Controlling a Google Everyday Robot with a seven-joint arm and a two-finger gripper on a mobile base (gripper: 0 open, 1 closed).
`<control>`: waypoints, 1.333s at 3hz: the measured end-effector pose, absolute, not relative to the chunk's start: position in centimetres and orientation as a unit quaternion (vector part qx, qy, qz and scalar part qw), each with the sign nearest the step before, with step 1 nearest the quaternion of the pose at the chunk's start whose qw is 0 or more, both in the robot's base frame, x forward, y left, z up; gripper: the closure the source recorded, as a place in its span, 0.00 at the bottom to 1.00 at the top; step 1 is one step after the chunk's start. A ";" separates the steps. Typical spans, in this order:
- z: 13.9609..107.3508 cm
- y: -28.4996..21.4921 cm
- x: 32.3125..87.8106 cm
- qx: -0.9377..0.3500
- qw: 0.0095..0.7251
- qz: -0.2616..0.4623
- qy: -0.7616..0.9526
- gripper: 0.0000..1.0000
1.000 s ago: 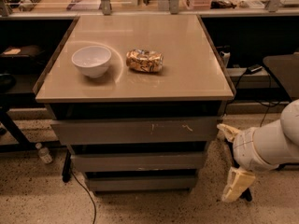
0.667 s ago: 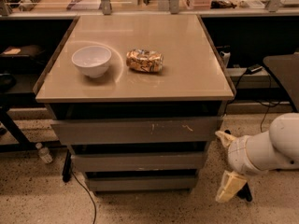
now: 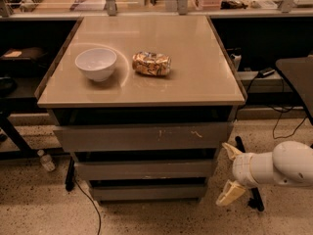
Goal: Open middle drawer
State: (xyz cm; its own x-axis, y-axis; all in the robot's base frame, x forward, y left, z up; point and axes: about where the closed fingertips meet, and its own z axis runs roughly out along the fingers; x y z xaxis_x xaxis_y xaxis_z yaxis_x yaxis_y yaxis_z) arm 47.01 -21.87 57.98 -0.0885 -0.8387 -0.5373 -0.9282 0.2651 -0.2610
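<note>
The middle drawer (image 3: 144,170) is a plain grey handleless front, closed, below the taller scratched top drawer (image 3: 142,137) and above the narrowest bottom drawer (image 3: 149,192). My gripper (image 3: 230,173) is low at the right of the cabinet, level with the middle drawer and just past its right end. Its two cream fingers (image 3: 229,194) are spread apart and hold nothing. The white arm (image 3: 276,164) reaches in from the right edge.
The cabinet's tan top (image 3: 195,67) carries a white bowl (image 3: 96,63) and a patterned can on its side. A black stand leg (image 3: 249,190) sits behind my gripper. A dark cable (image 3: 90,207) and a small bottle (image 3: 46,160) lie on the speckled floor at left.
My arm and gripper have moved left, closer to the right side of the cabinet. The drawers have not moved.
</note>
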 end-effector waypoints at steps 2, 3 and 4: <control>55.1 -19.8 48.2 -0.634 0.341 0.086 0.689 0.00; 52.2 -18.3 48.6 -0.642 0.323 0.083 0.690 0.00; 49.1 -16.5 49.8 -0.651 0.311 0.094 0.686 0.00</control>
State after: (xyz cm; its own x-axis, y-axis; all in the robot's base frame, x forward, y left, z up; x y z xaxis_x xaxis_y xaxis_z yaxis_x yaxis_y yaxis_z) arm 49.77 -16.54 49.06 0.0413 -0.8347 -0.5492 -0.9514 0.1351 -0.2769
